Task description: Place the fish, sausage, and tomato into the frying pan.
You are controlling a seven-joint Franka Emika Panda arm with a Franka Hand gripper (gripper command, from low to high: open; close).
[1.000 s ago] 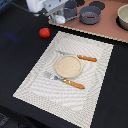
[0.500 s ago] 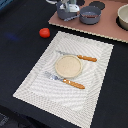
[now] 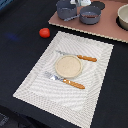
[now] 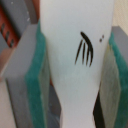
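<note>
In the wrist view my gripper (image 4: 75, 70) is shut on the fish (image 4: 75, 30), a white toy with dark fin marks, held between teal pads (image 4: 37, 85). In the exterior view only the white fish and the gripper's fingertips show at the top edge, above the back of the blue-grey frying pan (image 3: 90, 15). A thin reddish-brown rod, seemingly the sausage (image 3: 90, 17), lies inside the pan. The red tomato (image 3: 44, 32) sits on the dark table at the exterior view's left, far from the gripper.
A taller dark grey pot (image 3: 66, 9) stands beside the pan, and a beige bowl (image 3: 123, 17) is at the exterior view's right. On the striped placemat (image 3: 35, 82) lie a tan plate (image 3: 67, 66), a knife (image 3: 80, 57) and a fork (image 3: 67, 81).
My gripper has moved toward the exterior view's right, from over the dark pot to the top edge above the frying pan. The held fish has moved with it; nothing else has moved.
</note>
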